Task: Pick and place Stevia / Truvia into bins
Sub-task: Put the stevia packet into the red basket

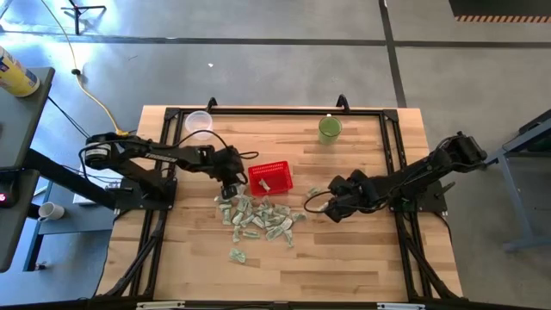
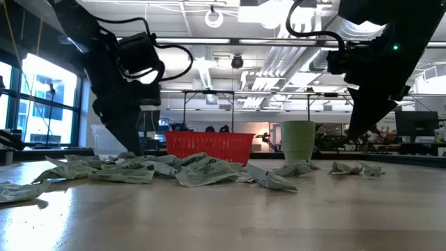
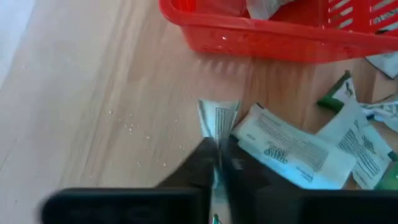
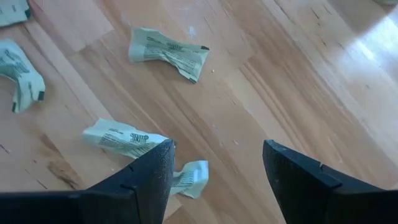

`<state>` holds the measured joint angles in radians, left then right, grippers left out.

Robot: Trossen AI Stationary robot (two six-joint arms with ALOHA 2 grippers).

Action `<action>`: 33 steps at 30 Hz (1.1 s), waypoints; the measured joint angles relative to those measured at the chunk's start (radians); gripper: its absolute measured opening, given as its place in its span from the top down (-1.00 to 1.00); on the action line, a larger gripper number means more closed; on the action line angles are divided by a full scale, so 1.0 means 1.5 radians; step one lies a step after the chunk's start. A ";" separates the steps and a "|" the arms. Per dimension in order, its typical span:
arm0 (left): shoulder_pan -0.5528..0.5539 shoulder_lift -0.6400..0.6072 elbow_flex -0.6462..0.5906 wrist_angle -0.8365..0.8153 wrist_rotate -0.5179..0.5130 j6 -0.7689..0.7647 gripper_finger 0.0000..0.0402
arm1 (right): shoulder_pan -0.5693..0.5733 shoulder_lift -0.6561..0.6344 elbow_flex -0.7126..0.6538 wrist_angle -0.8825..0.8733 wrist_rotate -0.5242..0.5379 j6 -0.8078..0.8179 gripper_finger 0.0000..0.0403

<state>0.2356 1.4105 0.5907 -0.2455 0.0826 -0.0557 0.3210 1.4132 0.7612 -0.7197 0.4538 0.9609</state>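
The sachets (image 1: 258, 217) are small, flat, crumpled paper packets, pale green and white with printed text, heaped on the wooden table (image 1: 344, 267) just in front of the red basket (image 1: 272, 176); one stray (image 1: 237, 255) lies apart, nearer the table's front edge. The basket is squarish red plastic with latticed sides and already contains a sachet. The left gripper (image 3: 217, 163) is down at the heap's near-basket edge, fingers pinched shut on one sachet (image 3: 219, 118). The right gripper (image 4: 217, 177) hovers over the heap's right fringe with its fingers apart, holding nothing. A green cup (image 1: 329, 129) and a clear cup (image 1: 199, 122) stand well behind.
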 joint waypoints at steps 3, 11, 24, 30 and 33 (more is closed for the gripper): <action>0.000 0.000 0.000 -0.010 0.023 0.000 0.89 | 0.000 0.000 0.000 0.000 -0.006 0.021 -0.17; -0.007 -0.066 0.053 -0.116 0.046 -0.035 0.89 | 0.000 0.000 0.002 0.004 -0.007 0.042 -0.17; -0.005 -0.098 0.184 -0.025 0.034 -0.041 0.89 | 0.000 0.000 0.003 0.017 0.031 0.016 -0.17; -0.020 0.029 0.185 0.117 0.013 -0.105 0.65 | 0.000 0.000 0.003 0.023 0.029 0.000 -0.17; -0.021 0.057 0.206 0.073 -0.005 -0.122 0.37 | 0.000 0.000 0.003 0.008 0.002 0.000 -0.17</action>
<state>0.2035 1.4961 0.8991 -0.1354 0.0751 -0.2388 0.3206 1.4132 0.7658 -0.7081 0.4569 0.9604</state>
